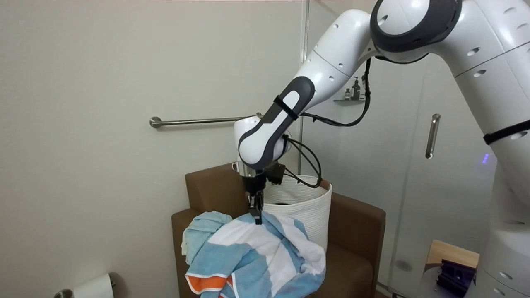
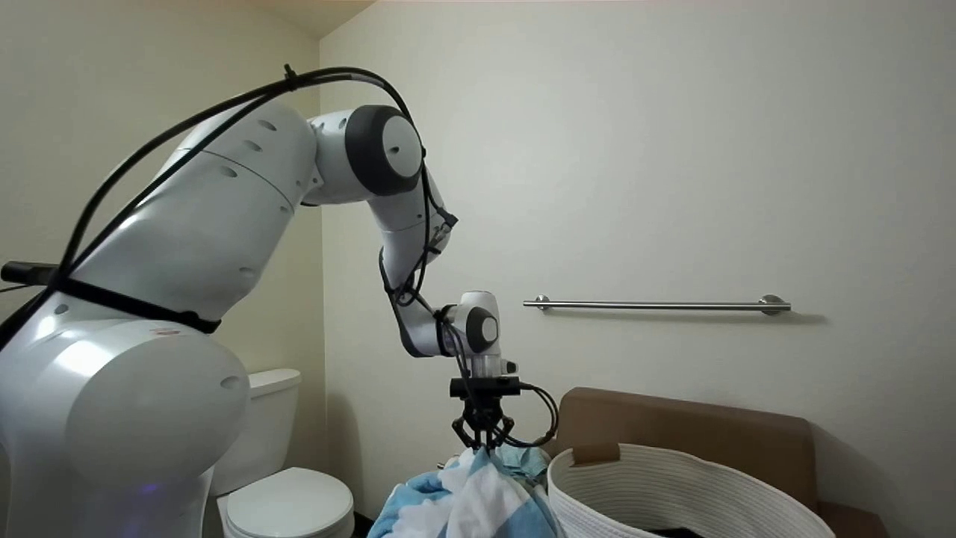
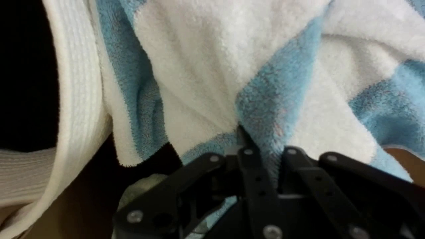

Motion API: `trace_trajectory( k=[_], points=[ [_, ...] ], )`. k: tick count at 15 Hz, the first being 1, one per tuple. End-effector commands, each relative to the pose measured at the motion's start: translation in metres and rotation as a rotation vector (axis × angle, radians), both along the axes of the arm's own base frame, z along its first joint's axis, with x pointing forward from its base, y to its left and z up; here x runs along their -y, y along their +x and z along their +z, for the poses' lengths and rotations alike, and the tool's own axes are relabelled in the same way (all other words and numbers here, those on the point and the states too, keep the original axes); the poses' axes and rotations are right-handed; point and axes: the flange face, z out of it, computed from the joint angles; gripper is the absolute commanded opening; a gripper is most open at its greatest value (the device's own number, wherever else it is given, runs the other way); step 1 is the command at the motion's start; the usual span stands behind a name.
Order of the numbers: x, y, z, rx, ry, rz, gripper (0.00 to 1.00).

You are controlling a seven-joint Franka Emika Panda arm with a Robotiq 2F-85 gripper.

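One basket (image 1: 312,219): tall, white, ribbed like coiled rope, standing in a brown armchair (image 1: 358,223). Something dark lies inside, too little seen to name.
Striped towel (image 1: 261,256): blue and white, with bright orange near its lower edge, heaped and draped just beside the basket; in the wrist view one of its edges lies close by the basket's rim.
Gripper (image 2: 485,445): black, pointing straight down just beside the basket. Its jaws are clenched on the striped towel, with a blue fold pinched between the two fingers (image 3: 255,176).
Pale cloth (image 1: 207,227): plain light blue-green, bunched near the basket, lying against the striped towel.
Robot arm (image 1: 331,62): white with dark grey bands and black cables, arching higher than the basket and bent down beside it.
Armchair: smooth and boxy, with an arm on either side of the basket.
Rail (image 2: 657,305): metal, fixed to the wall, higher than the basket and behind it.
Toilet (image 2: 287,501): white, lid down, well apart from the basket, past the towel in an exterior view.
Glass door (image 1: 455,186): cloudy grey, beyond the basket, with a metal handle (image 1: 432,136).
Shelf (image 1: 345,102): small, bearing bottles (image 1: 355,89), higher than the basket and beyond it.
Paper roll (image 1: 95,286): white, low on the wall, well apart from the basket.
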Motion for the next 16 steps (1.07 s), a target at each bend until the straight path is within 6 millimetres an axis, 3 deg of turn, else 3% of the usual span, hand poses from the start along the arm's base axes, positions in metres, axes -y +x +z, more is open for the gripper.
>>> trace_trajectory(
  k=[1, 16],
  points=[
    [0.005, -0.017, 0.041, 0.046, 0.021, 0.023, 0.05],
    [0.001, -0.055, 0.179, 0.171, 0.056, 0.009, 0.05]
  ],
)
